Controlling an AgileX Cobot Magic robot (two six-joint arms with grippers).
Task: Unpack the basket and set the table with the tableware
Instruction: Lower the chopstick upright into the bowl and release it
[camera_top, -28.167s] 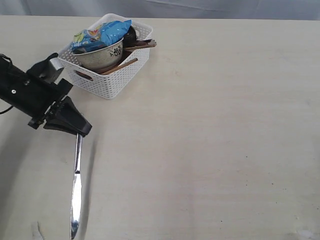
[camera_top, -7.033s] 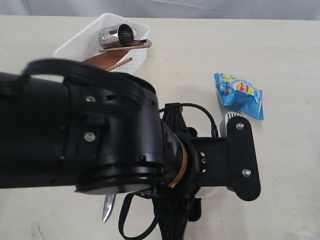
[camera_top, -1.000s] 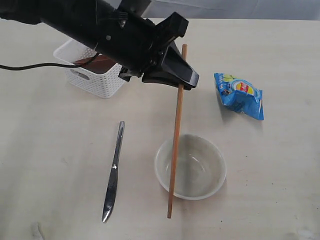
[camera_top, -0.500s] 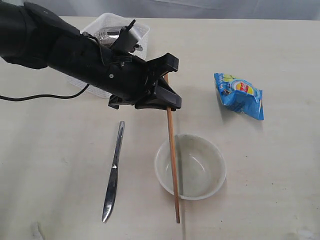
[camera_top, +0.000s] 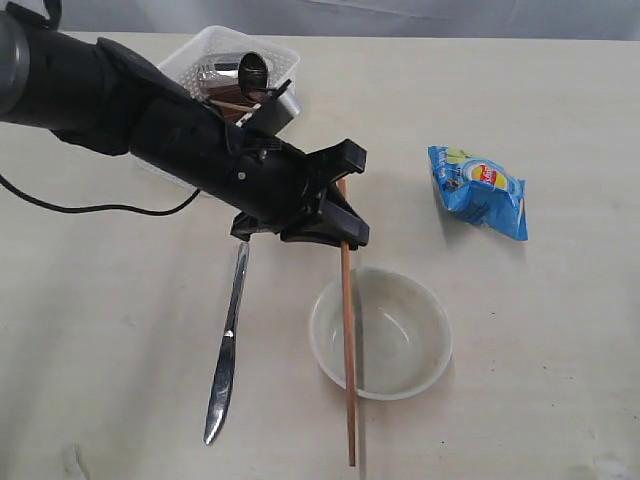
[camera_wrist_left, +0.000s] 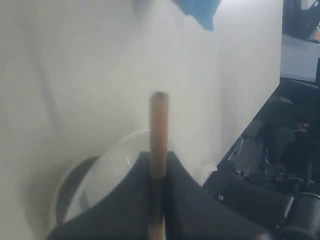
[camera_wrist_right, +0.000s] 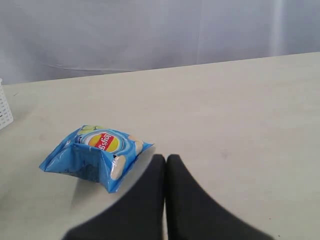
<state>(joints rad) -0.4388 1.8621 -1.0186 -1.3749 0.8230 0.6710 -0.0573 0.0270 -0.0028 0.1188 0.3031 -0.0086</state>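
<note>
Wooden chopstick (camera_top: 348, 360) is clamped in the left gripper (camera_top: 340, 228) and held steeply across the cream bowl (camera_top: 400, 335), likely to be laid beside it opposite the knife (camera_top: 226, 350). The right gripper (camera_wrist_right: 165, 165) is pressed together, empty.

**Left arm** (camera_top: 110, 95): black, thick-bodied, jointed. It stretches from the left edge of the pale beige table (camera_top: 560, 380) toward its middle. A thin black cable (camera_top: 100, 209) hangs beneath it.

**Left wrist** (camera_top: 235, 165): black, with small screws showing, angled down toward the tabletop.

**Left gripper** (camera_top: 345, 238): black, with wedge-shaped fingers. They are pressed onto a thin wooden chopstick (camera_top: 349, 350), which runs on well past the fingertips. The left wrist view shows the stick emerging between the two dark fingers (camera_wrist_left: 125, 200).

**Right gripper** (camera_wrist_right: 166, 160): two black tapered fingers closed flat against each other, tips high over the table. It shows in the right wrist view only.
</note>
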